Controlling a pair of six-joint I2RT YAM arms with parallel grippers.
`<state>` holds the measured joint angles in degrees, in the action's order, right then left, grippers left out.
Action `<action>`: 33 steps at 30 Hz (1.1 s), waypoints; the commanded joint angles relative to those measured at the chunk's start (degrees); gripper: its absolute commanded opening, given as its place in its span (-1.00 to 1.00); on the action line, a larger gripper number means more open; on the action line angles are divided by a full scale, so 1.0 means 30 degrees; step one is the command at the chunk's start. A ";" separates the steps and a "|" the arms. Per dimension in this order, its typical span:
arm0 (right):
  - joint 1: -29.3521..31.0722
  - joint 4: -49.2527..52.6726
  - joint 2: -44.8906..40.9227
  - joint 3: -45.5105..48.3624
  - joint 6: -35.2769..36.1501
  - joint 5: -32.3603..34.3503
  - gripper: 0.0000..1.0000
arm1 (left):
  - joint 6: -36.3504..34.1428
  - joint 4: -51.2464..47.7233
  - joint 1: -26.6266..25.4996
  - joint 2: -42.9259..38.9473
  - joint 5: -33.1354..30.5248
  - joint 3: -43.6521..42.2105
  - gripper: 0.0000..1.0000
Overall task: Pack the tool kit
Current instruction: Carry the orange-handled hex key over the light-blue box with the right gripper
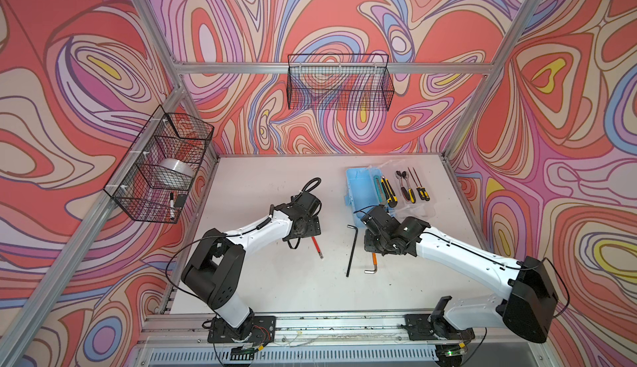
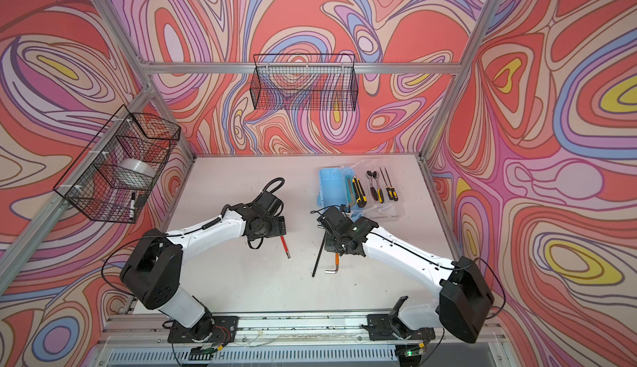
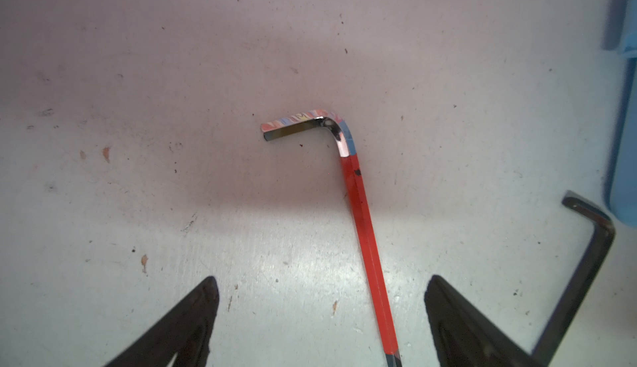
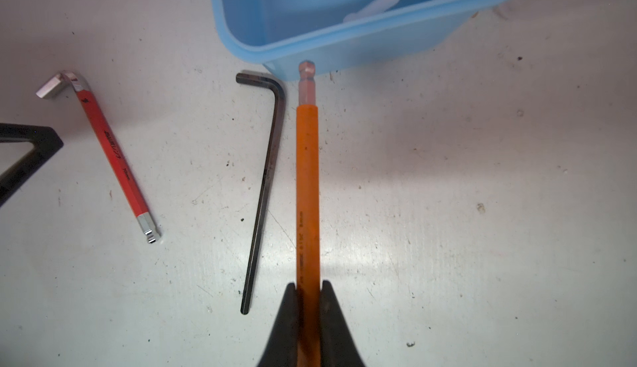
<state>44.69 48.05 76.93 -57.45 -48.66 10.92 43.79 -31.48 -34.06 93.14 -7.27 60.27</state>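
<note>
The right fingers [image 4: 291, 317] are closed on the long shaft of an orange hex key [image 4: 306, 193], pinching it from both sides. The key's ball end reaches the near wall of the light-blue case [image 4: 344, 51]. The key hangs clear above the surface [image 4: 482, 210]. In a top view its bent end [image 1: 371, 269] shows at 6 o'clock of these fingers.

A black hex key [image 1: 351, 249] lies flat just beside them at 9 o'clock. Its short arm is at the 12 o'clock end, near the case.

The left fingers [image 3: 193, 320] stand wide apart and hold nothing. The long shaft of a red hex key [image 3: 365, 224] lies on the surface between them, nearer one finger and touching neither. In both top views this shaft sticks out at 5 o'clock from under the left arm's wrist.

The case sits at about 1 o'clock on the surface. Its clear lid [image 1: 413, 212] is folded open flat at the case's 3 o'clock. On the lid, side by side, lie yellow-and-black cutters [image 1: 390, 194], ratchets [image 1: 406, 186] and screwdrivers [image 1: 421, 191], handles toward 6 o'clock.

A black wire basket [image 1: 138, 189] hangs on the wall at 9 o'clock, holding a roll of clear tape [image 1: 175, 170] and a marker [image 1: 171, 205]. A second wire basket [image 1: 339, 82] hangs at 12 o'clock.
</note>
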 commanded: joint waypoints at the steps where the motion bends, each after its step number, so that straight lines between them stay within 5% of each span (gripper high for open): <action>1: 0.0068 0.0641 -0.0114 -0.1220 0.0462 0.0986 -1.00 | 0.0361 -0.0102 0.0103 0.0216 0.0051 -0.0279 0.87; 13: -0.0306 -0.0544 0.2139 -0.3508 0.3381 0.1232 -1.00 | 0.0404 -0.0023 0.0105 0.0278 0.0276 -0.0272 0.86; 33: -0.6532 -0.3479 1.0853 -1.0626 1.1891 -0.2359 -1.00 | 0.0581 0.0013 0.0105 0.0153 0.0485 -0.0468 0.83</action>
<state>26.39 39.57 106.08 -86.39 -17.52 5.85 44.66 -31.44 -34.06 93.32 -5.72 59.48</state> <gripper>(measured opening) 0.093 0.916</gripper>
